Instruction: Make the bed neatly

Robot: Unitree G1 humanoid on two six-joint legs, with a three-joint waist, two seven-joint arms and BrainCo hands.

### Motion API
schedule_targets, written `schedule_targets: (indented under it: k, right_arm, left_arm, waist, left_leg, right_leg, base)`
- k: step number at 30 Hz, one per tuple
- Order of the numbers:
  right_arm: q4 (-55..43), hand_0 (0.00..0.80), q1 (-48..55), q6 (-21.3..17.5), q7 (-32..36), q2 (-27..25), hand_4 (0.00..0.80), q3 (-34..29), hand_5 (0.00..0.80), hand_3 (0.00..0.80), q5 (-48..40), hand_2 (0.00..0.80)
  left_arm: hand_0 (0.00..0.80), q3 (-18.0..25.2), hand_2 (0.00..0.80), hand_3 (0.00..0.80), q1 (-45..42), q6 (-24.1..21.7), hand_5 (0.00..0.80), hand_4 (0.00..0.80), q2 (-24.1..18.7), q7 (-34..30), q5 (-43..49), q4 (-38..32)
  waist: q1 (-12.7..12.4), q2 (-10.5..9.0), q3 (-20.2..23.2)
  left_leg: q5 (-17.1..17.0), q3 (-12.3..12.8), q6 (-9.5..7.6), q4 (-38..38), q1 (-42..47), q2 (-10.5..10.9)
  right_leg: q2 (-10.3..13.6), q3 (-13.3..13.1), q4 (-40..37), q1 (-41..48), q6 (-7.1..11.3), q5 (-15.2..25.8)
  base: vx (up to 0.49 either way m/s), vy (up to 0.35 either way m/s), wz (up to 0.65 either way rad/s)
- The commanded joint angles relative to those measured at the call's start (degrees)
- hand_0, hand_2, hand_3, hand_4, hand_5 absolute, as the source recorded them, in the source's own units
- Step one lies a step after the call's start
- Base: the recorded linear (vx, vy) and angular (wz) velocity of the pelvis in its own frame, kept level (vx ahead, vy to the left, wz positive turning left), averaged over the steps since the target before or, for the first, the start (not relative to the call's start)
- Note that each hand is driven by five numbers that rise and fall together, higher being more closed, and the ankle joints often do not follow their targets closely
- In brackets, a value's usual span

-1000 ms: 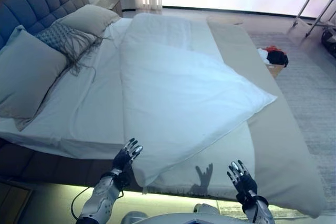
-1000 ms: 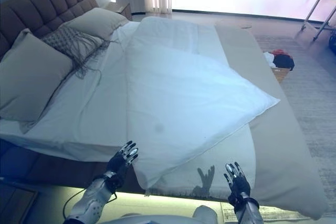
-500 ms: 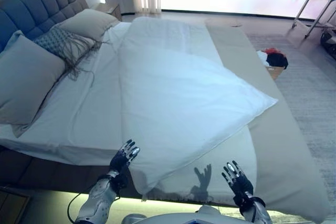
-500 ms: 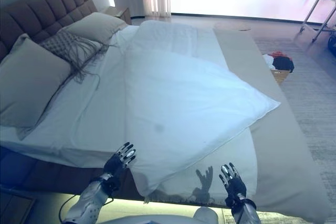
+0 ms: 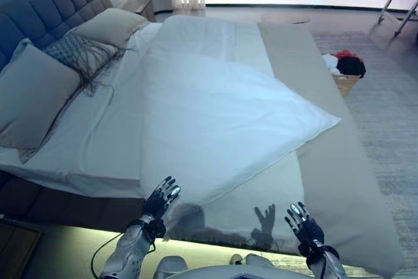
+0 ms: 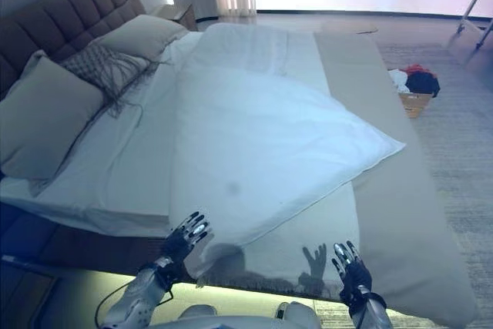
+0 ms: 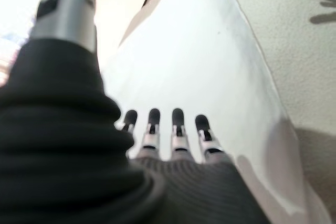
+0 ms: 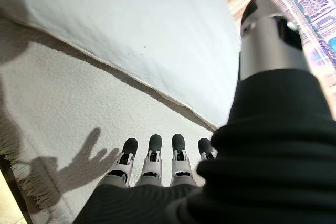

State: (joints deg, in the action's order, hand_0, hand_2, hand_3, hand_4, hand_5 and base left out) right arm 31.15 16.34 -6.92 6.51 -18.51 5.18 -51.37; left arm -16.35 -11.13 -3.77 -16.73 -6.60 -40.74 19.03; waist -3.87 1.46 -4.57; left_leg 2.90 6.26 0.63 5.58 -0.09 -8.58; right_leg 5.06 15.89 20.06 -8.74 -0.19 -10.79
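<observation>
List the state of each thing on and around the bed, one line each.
Duvet: skewed, corner pointing toward the bed's foot.
Pillows: propped against the headboard.
Fringed cushion: lying between them.
Basket: holding clothes.
Left hand: open, at the duvet's edge.
Right hand: open, holding nothing.

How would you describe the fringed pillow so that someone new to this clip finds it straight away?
Start at the tufted headboard at the bed's far left end, where three pillows lean in a row. The fringed pillow is the middle one, tucked between two plain pillows. It alone has a textured, patterned face and long dark tassels trailing over the white sheet.
</observation>
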Motion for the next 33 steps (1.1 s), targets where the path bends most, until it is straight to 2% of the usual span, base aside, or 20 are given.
schedule_targets:
  k: [1, 4, 7, 10, 12, 14, 15, 17, 20, 25, 33]
  right_arm:
    - [-5.05, 0.0, -0.86, -1.68, 0.49, -0.27, 0.0, -0.66, 0.0, 0.0, -1.14, 0.0]
    - [-5.54, 0.0, -0.6, -1.59, 0.63, -0.48, 0.0, -0.53, 0.0, 0.0, -1.88, 0.0]
    - [-6.33, 0.0, 0.54, -1.08, 0.84, -0.03, 0.0, -0.92, 0.0, 0.0, -2.22, 0.0]
    - [-5.47, 0.0, 0.56, -2.23, 0.09, 1.34, 0.0, -0.43, 0.0, 0.0, -2.21, 0.0]
    - [-5.45, 0.0, 0.63, -1.62, -0.41, 2.65, 0.0, -0.83, 0.0, 0.0, -2.16, 0.0]
    - [-6.27, 0.0, 1.32, -1.13, 1.86, 2.99, 0.0, -0.81, 0.0, 0.0, -1.92, 0.0]
    - [-6.25, 0.0, 1.35, -1.18, 2.73, 3.26, 0.0, -0.66, 0.0, 0.0, 1.05, 0.0]
    - [-6.7, 0.0, 0.55, -1.27, 2.22, 3.53, 0.0, -0.06, 0.0, 0.0, 3.22, 0.0]
    - [-7.02, 0.0, -0.09, -1.46, 1.7, 4.1, 0.0, 0.08, 0.0, 0.0, 2.3, 0.0]
    - [-5.15, 0.0, 0.03, -0.77, 1.02, 5.11, 0.0, -1.11, 0.0, 0.0, 1.83, 0.0]
    - [0.36, 0.0, -2.84, -0.33, 1.64, 6.61, 0.0, -1.42, 0.0, 0.0, -2.57, 0.0]
  left_arm:
    - [0.0, 2.79, 0.0, 0.0, -0.75, -3.15, 0.0, 0.0, -0.63, -0.37, 1.59, -6.44]
    - [0.0, 3.86, 0.0, 0.0, -1.69, -2.76, 0.0, 0.0, -1.12, -1.99, 0.94, -5.65]
    - [0.0, 4.63, 0.0, 0.0, -2.37, -2.21, 0.0, 0.0, -1.6, -3.2, 1.27, -6.31]
    - [0.0, 3.84, 0.0, 0.0, -1.28, -1.78, 0.0, 0.0, -3.04, -2.36, 1.16, -7.27]
    - [0.0, 3.73, 0.0, 0.0, -0.07, -1.97, 0.0, 0.0, -4.05, -1.98, 0.82, -6.83]
    - [0.0, 4.42, 0.0, 0.0, -0.23, -2.19, 0.0, 0.0, -5.07, -1.22, 1.08, -8.63]
    - [0.0, 4.79, 0.0, 0.0, -0.86, -2.43, 0.0, 0.0, -5.66, 0.56, 0.8, -9.21]
    - [0.0, 5.77, 0.0, 0.0, -1.25, -1.95, 0.0, 0.0, -6.12, 2.08, -0.5, -8.15]
    - [0.0, 6.54, 0.0, 0.0, -0.34, -1.54, 0.0, 0.0, -6.38, 1.45, -0.7, -6.71]
    - [0.0, 5.36, 0.0, 0.0, 1.05, -0.65, 0.0, 0.0, -5.9, 1.63, 0.15, -6.75]
    - [0.0, 3.8, 0.0, 0.0, 2.49, 1.23, 0.0, 0.0, -5.78, 1.23, 1.06, -6.76]
  waist:
    - [-1.15, -2.68, -1.35]
    - [-1.19, -2.29, -1.31]
    - [-0.93, -2.37, -0.96]
    - [-0.56, -1.89, -0.64]
    - [-0.48, -2.15, -0.92]
    - [-0.94, -2.7, -0.79]
    - [-1.59, -3.17, -0.91]
    - [-2.32, -3.32, -0.67]
    - [-2.67, -3.97, -0.1]
    - [-2.66, -4.68, 0.94]
    - [-4.01, -5.29, 1.76]
  left_leg:
    - [-16.97, -1.62, 7.5, -5.81, -3.86, -4.47]
    - [-15.44, -1.45, 7.56, -5.4, -3.32, -4.8]
    - [-11.79, -0.95, 6.97, -4.18, -1.7, -3.88]
    - [-8.66, 0.3, 5.73, -4.62, 0.34, -2.86]
    - [-7.32, 0.34, 4.38, -3.41, 1.09, -1.25]
    - [-5.35, 0.3, 2.68, -1.72, 0.56, 0.22]
    - [-3.74, 0.12, 1.59, -0.57, 0.73, 1.56]
    - [-2.68, -0.11, 0.64, 0.15, 0.92, 2.66]
    - [-1.38, 1.51, -0.74, 0.19, 1.21, 3.76]
    - [-0.48, 1.6, -2.59, -0.23, 1.05, 5.79]
    - [0.35, 1.47, -3.98, -1.03, 1.49, 7.38]
  right_leg:
    - [0.65, -0.23, -15.37, 12.62, 3.42, 7.59]
    - [1.68, 0.1, -14.0, 13.01, 3.59, 6.77]
    - [3.41, 0.07, -13.19, 13.85, 4.42, 6.59]
    - [7.15, 0.24, -9.69, 13.01, 6.6, 6.28]
    - [9.86, -0.3, -7.78, 13.6, 8.69, 6.87]
    - [11.82, -0.2, -8.02, 14.1, 9.62, 8.89]
    - [13.64, -0.09, -7.66, 14.26, 9.99, 10.18]
    - [15.26, -0.16, -7.77, 13.97, 9.99, 12.27]
    - [17.0, -0.4, -7.76, 14.15, 10.03, 13.56]
    - [17.85, -1.6, -6.31, 12.37, 9.49, 15.34]
    - [17.6, -0.75, -5.81, 11.27, 9.18, 16.67]
  base:
    - [0.104, 0.086, 0.01]
    - [0.187, 0.145, 0.0]
    - [0.214, 0.161, -0.09]
    - [0.209, 0.253, -0.02]
    - [0.194, 0.227, 0.05]
    - [0.183, 0.158, -0.01]
    - [0.206, 0.142, -0.04]
    - [0.207, 0.157, -0.07]
    - [0.16, 0.162, -0.24]
    - [0.113, 0.137, -0.01]
    - [0.047, 0.029, 0.05]
